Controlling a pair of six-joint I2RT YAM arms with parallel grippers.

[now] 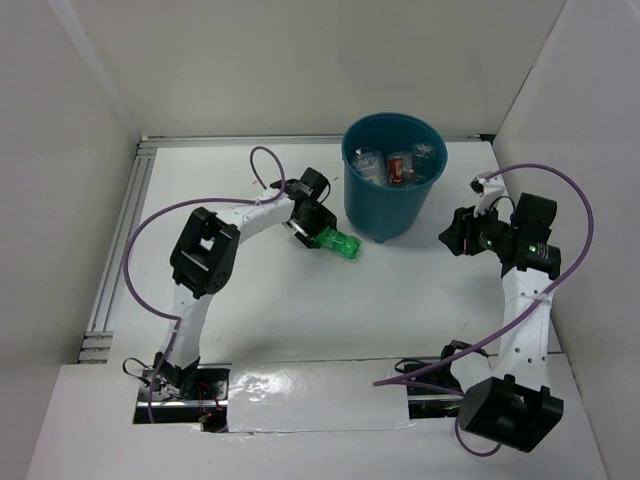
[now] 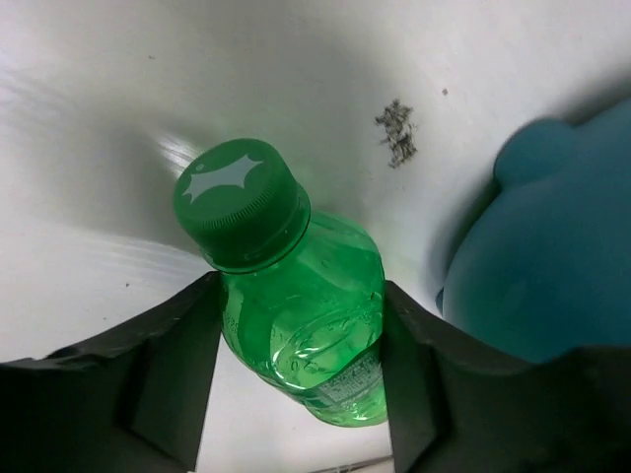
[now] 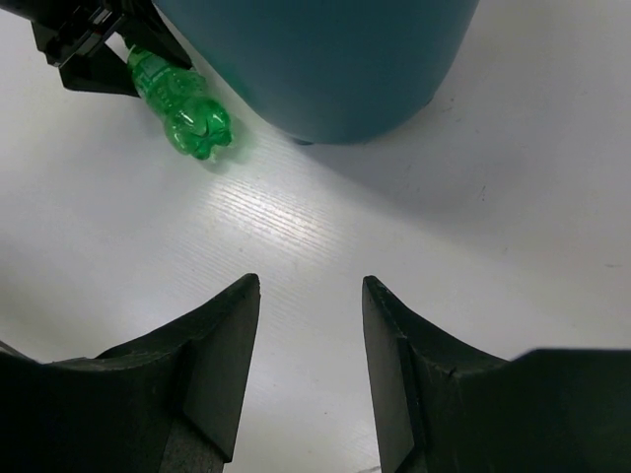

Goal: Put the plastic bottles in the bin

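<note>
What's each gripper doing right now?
Left gripper: closed on the green bottle.
Right gripper: open, holding nothing.

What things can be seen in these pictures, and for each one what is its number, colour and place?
green bottle: one, green with a green cap, near the base of the bin, on its left in the top view, between the left gripper's fingers
bottles in the bin: several, mostly clear, one with a red label; exact number cannot be told
bin: one, teal-blue, upright at the far middle of the table
table: one, white
dark smudge: one, grey, on the table close to the bin
left gripper: one, black fingers, shut on the green bottle
right gripper: one, black fingers, open and empty, over the table right of the bin
</note>
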